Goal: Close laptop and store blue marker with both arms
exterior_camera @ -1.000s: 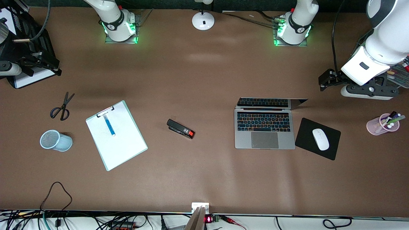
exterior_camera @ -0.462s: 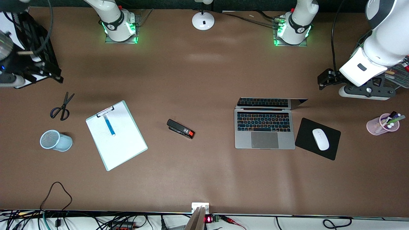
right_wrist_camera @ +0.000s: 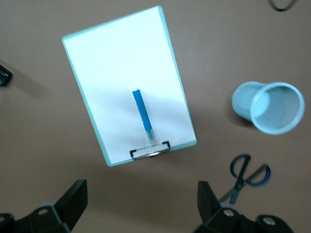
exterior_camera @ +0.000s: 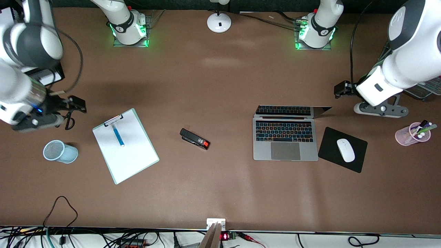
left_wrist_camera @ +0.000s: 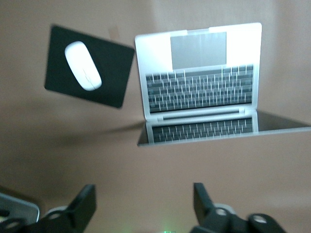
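Note:
The silver-grey laptop [exterior_camera: 285, 151] lies open with lit keys, its lid [exterior_camera: 293, 111] raised; it also shows in the left wrist view [left_wrist_camera: 199, 73]. The blue marker [exterior_camera: 118, 135] lies on the white clipboard [exterior_camera: 134, 158], below the clip; the right wrist view shows it too [right_wrist_camera: 142, 111]. My left gripper [exterior_camera: 380, 109] hangs open and empty [left_wrist_camera: 144, 206] over bare table beside the lid, toward the left arm's end. My right gripper [exterior_camera: 34, 121] hangs open and empty [right_wrist_camera: 142, 201] over the scissors, beside the clipboard's clip end.
Scissors [right_wrist_camera: 248, 174] and a light-blue mesh cup [exterior_camera: 60, 151] lie by the clipboard. A black stapler [exterior_camera: 194, 138] sits mid-table. A white mouse [exterior_camera: 345, 150] rests on a black pad [exterior_camera: 329, 141] beside the laptop. A pink pen cup [exterior_camera: 406, 136] stands at the left arm's end.
Both arms have swung in over the table. The right gripper moved from the black rack to over the scissors. The left gripper moved closer to the laptop's lid.

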You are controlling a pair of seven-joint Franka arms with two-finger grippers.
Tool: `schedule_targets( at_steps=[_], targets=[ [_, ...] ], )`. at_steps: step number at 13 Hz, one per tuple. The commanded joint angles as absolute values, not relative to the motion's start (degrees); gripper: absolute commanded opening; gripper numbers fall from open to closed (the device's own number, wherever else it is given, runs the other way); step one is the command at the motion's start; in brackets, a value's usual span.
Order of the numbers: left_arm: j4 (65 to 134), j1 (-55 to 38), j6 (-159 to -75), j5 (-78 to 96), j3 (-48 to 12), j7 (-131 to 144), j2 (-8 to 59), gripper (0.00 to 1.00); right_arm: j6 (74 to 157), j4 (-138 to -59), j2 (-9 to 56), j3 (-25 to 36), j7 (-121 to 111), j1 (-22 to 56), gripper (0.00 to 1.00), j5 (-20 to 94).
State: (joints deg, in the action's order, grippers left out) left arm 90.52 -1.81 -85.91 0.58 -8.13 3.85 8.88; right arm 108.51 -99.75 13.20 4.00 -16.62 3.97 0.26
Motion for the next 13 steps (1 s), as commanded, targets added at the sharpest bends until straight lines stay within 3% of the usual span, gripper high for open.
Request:
schedule_targets(
  at_steps=[1, 4, 5, 8, 12, 13],
  targets=[
    [88.85, -2.90, -79.38, 1.84, -11.32, 5.70, 10.37, 0.26, 113.62, -98.53, 19.22, 3.61, -22.65, 3.78, 0.98, 1.41],
    [92.70, -3.07, -79.80, 8.07, -11.43, 10.44, 10.02, 0.02, 119.87, -98.44, 24.85, 3.43, -28.73, 3.95, 0.86, 1.32],
    [94.81, -3.25, -81.46, 8.35, -11.77, 11.24, 9.24, 0.00, 121.54, -98.44, 26.09, 3.34, -28.83, 4.13, 0.81, 1.23],
    [102.71, -3.25, -89.70, 8.35, -13.79, 11.95, 7.39, 0.00, 125.23, -98.17, 29.87, 3.16, -30.22, 5.10, 0.73, 1.14],
    [116.79, -3.25, -108.06, 7.91, -17.48, 13.18, 3.60, 0.00, 131.29, -98.17, 35.67, 3.16, -31.11, 6.94, 0.69, 1.14],
    [119.07, -2.90, -111.85, 7.91, -17.75, 13.27, 3.78, 0.00, 132.44, -98.17, 36.73, 3.16, -31.46, 7.38, 0.63, 1.14]
  ],
)
